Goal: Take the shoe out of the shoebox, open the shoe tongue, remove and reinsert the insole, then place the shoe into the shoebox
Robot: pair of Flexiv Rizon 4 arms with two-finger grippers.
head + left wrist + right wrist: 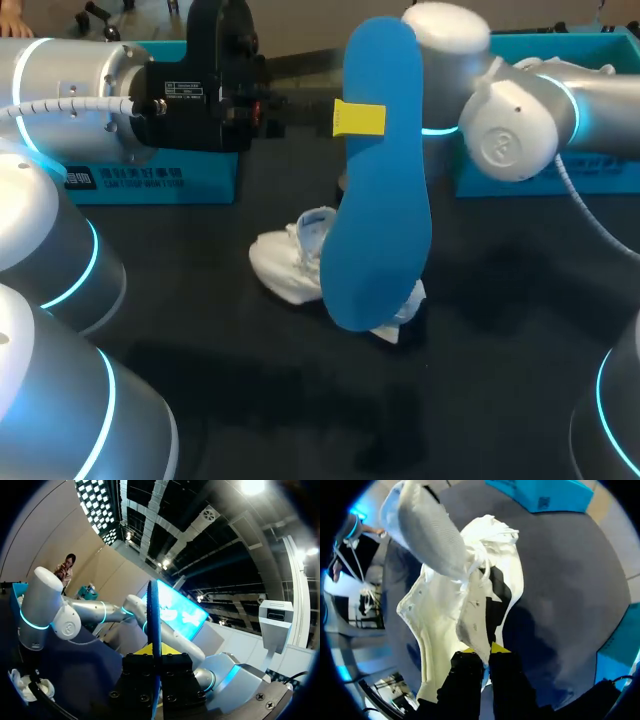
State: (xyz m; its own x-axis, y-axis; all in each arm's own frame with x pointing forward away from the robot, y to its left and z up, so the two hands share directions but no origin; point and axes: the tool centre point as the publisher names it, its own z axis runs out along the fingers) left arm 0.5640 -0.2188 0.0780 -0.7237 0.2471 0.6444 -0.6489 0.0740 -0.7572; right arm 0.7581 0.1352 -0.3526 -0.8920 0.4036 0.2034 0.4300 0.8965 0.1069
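Your left claw [358,118] is clamped on the blue insole [385,200], both yellow tips pressed against its flat faces; the left wrist view shows the insole edge-on between the fingers [170,672]. The insole stands upright above the shoe [290,265], lifted off the surface [500,350] and covering the shoe's right part in the head view. The white shoe lies on the surface, out of any box, toe toward your left arm [90,100]. Your right claw [482,649] is pinched on the shoe's upper edge near the opening, with white fabric running down between its two fingers. The tongue [425,535] is pulled up and away from the opening, ahead of that claw, laces loose around it. Your right arm [520,120] sits behind the shoe; its claw is hidden by the insole in the head view. One teal box [150,180] is behind the shoe on your left-arm side, well apart; a second teal box [590,185] is behind it on your right-arm side.
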